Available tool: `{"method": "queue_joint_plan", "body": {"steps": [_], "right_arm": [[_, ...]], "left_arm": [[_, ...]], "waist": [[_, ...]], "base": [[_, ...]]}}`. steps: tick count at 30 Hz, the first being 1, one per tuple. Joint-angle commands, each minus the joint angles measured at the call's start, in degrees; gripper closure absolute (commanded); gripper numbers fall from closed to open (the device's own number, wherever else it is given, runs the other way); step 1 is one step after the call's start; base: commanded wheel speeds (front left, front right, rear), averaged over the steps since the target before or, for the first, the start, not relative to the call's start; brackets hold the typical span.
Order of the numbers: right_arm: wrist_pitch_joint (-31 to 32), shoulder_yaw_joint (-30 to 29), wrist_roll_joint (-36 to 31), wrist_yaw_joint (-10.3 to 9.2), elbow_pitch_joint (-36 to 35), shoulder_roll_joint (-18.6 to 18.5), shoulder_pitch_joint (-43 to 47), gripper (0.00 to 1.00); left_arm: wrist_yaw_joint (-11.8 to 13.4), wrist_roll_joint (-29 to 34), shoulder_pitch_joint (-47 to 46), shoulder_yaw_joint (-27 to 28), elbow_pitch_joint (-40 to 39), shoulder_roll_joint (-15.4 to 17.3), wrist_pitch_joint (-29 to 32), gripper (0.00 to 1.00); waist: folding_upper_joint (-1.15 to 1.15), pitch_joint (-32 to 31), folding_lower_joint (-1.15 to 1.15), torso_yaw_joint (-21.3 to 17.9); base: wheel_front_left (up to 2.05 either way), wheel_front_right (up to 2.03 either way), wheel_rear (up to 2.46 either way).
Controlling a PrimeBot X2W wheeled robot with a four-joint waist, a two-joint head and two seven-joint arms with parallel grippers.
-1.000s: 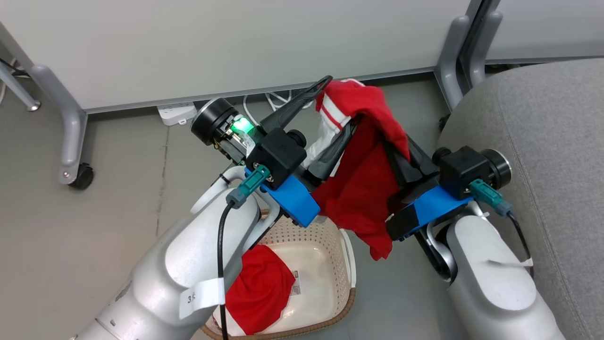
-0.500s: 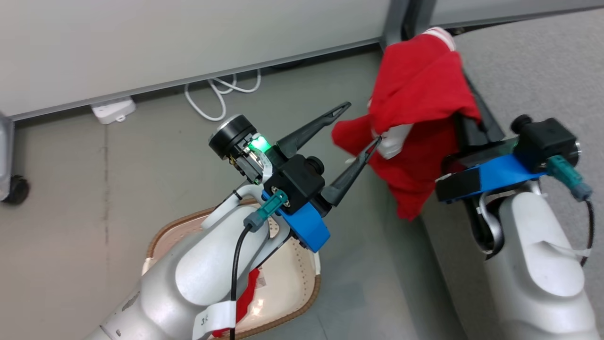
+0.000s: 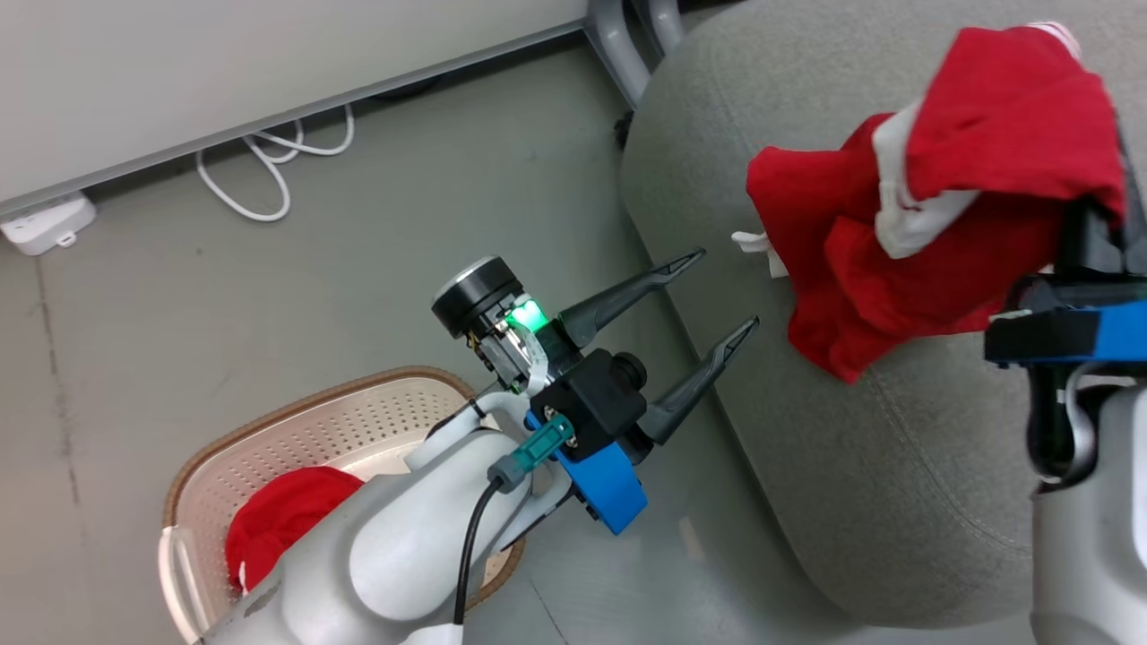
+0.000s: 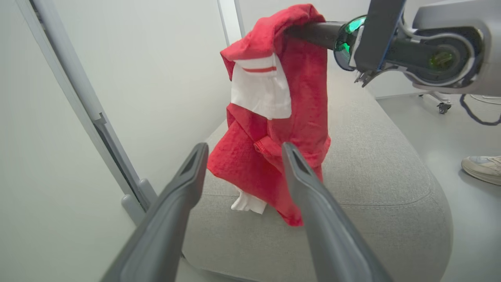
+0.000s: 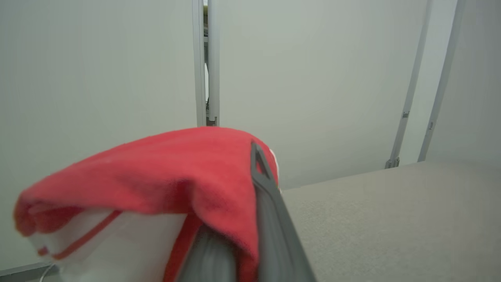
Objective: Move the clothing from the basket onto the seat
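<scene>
One red garment (image 3: 932, 188) with white trim hangs bunched from my right gripper (image 3: 1098, 152), which is shut on it, fingertips buried in the cloth. In the right wrist view one dark finger (image 5: 268, 203) shows beside the draped cloth (image 5: 156, 176). The garment's lower end (image 4: 274, 176) hangs over the light grey seat (image 3: 851, 448), about touching it. My left gripper (image 3: 728, 294) stands open and empty at the seat's left edge, apart from the cloth. Behind it sits the cream basket (image 3: 358, 421) on the floor, with the second red garment (image 3: 287, 528) inside, partly hidden by my left arm.
A white partition wall with grey legs (image 3: 618, 36) runs behind the seat. A white cable (image 3: 260, 179) and a power strip (image 3: 40, 224) lie on the grey floor by the wall. A person's shoe (image 4: 483, 168) rests on the floor beside the seat.
The head camera has swung right, shifting the whole picture. My left gripper has moved away from the garment. The right gripper has carried it from above the basket to over the seat.
</scene>
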Motion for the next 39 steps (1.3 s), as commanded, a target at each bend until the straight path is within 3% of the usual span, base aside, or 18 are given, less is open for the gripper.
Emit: {"method": "queue_joint_plan", "body": {"steps": [1, 10, 22, 30, 39], "right_arm": [[-0.22, -0.84, -0.03, 0.01, -0.80, -0.09, 0.95, 1.00], [-0.22, -7.49, 0.30, 0.01, -4.14, -0.09, 5.61, 1.00], [-0.22, -6.76, 0.91, 0.01, -4.15, -0.10, 6.40, 1.00], [-0.22, -5.66, -3.11, 0.01, -7.52, -0.32, -2.63, 1.00], [-0.21, -9.74, -5.26, 0.01, -9.89, -6.73, -21.01, 1.00]], "left_arm": [[-0.03, -0.05, 0.36, -0.12, -0.23, 0.37, -0.18, 0.00], [-0.03, 0.03, 1.28, -2.92, -1.34, 0.73, -0.18, 0.00], [-0.03, 0.19, 0.66, -1.99, -2.28, 1.54, -0.18, 0.00], [-0.03, 1.32, -0.65, 0.09, -3.64, 3.45, -0.18, 0.00], [-0.03, 3.29, -4.75, 2.26, -6.67, 6.68, -0.18, 0.00]], "waist": [[0.00, 0.81, 0.00, -1.28], [0.00, 2.28, 0.00, -3.78], [0.00, 3.53, 0.00, -4.40], [0.00, 8.39, 0.00, -4.56], [0.00, 18.85, 0.00, -3.59]], "base": [[0.00, 0.00, 0.00], [0.00, 0.00, 0.00], [0.00, 0.00, 0.00], [0.00, 0.00, 0.00], [0.00, 0.00, 0.00]]}}
